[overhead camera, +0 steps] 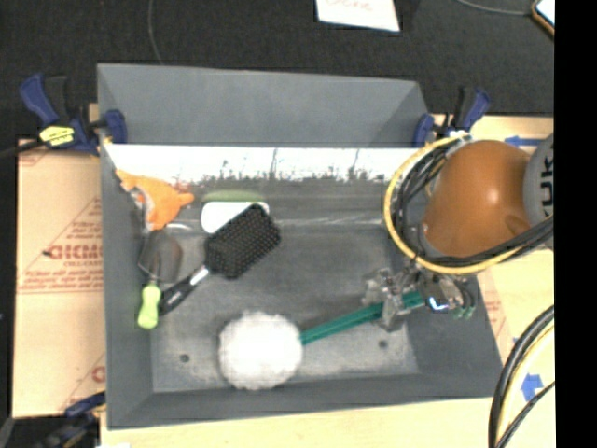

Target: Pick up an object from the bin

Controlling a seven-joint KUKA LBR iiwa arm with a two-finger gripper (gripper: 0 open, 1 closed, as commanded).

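My gripper [392, 304] is low over the right part of the bin floor, under the orange wrist dome. A duster lies there with a white fluffy head [259, 350] near the front middle. Its thin green handle [336, 325] runs up and to the right, and its end reaches in under the gripper. How the gripper stands on the handle is hidden by its own body.
A black bristled brush [242, 241] lies left of centre, partly over a white flat piece [222, 216]. An orange thing [163, 199] sits in the back left corner. A grey scoop [163, 258] and a small tool with a lime-green grip [149, 306] lie along the left wall.
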